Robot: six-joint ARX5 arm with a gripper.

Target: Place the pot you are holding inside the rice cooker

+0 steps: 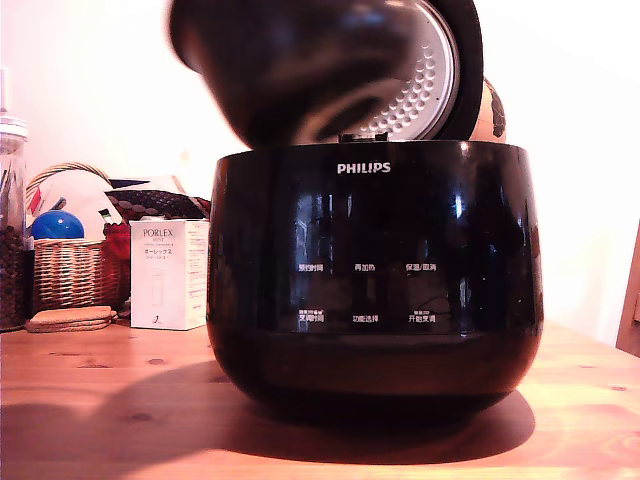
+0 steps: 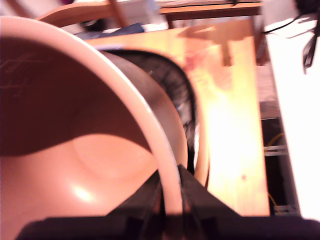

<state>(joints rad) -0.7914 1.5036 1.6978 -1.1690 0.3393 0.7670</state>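
Note:
The pot (image 1: 300,70), dark and round-bottomed, hangs tilted and blurred above the exterior view's left side of the rice cooker (image 1: 370,290), its base just over the cooker's rim. The cooker is glossy black, marked PHILIPS, and its lid (image 1: 430,80) stands open behind, showing a dimpled silver plate. In the wrist view I look into the pot (image 2: 90,150), and my gripper (image 2: 172,200) is shut on its pale rim, one black finger inside the wall and one outside. Beyond the pot, part of the cooker's dark opening (image 2: 167,85) shows. My gripper is out of the exterior view.
The cooker stands on a wooden table (image 1: 100,400). At the exterior view's left are a white PORLEX box (image 1: 168,275), a wicker basket (image 1: 70,270) with a blue ball (image 1: 57,225), cork coasters (image 1: 70,318) and a glass jar (image 1: 12,230).

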